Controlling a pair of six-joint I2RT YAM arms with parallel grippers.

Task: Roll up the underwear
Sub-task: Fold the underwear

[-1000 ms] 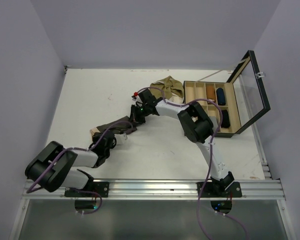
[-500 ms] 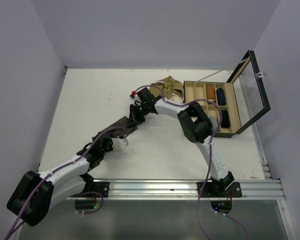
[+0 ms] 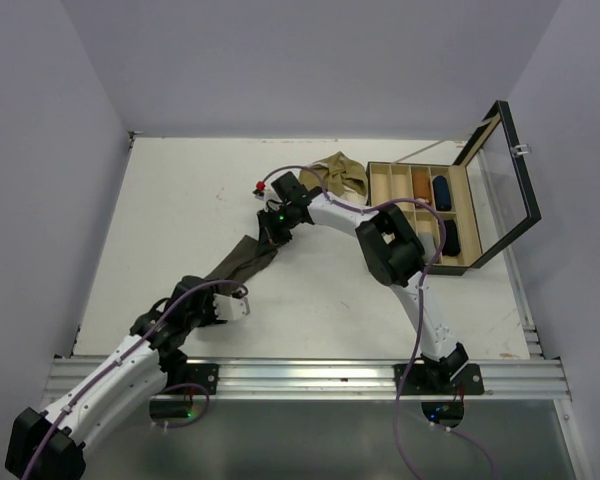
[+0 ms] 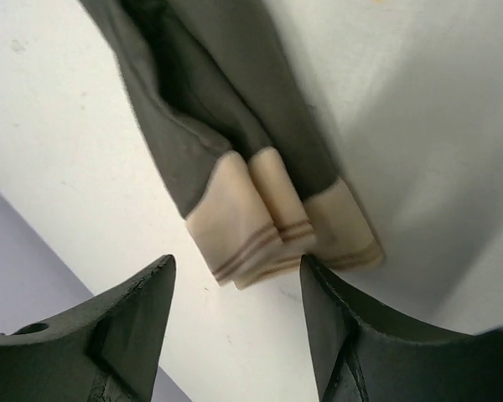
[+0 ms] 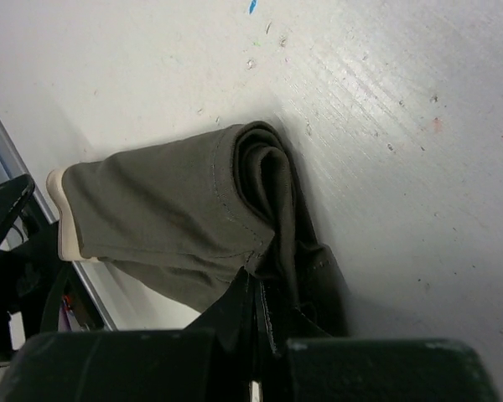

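Nearest, by the rail (image 3: 310, 375): left arm (image 3: 130, 355) drawn back toward the near edge. Left jaws now spread wide and empty, after widening steadily over the last second. Beige waistband (image 4: 277, 230) let go, lying flat on the bench (image 3: 170, 200) just ahead of the fingertips and apart from them.

Mid-bench: dark brief (image 3: 242, 262) no longer the wider loose patch of a second ago. Now pulled out into a long narrow strip, folded lengthwise in about three layers. Laid diagonally, waistband end toward the left jaws, other end up at the right jaws.

Far end of strip: right arm (image 3: 330, 212) reaching across, right jaws clamped shut on the bunched cloth there, same as through the whole second.

Judged: stretching and straightening done, rolling not yet begun, with no roll turns showing at either end. Next likely a regrip on one end to start the roll, after the right jaws let go of the far end.

Further back: tan brief (image 3: 338, 175) crumpled, just beside the box (image 3: 391, 183). Lid up, some dark rolled items in the compartments.
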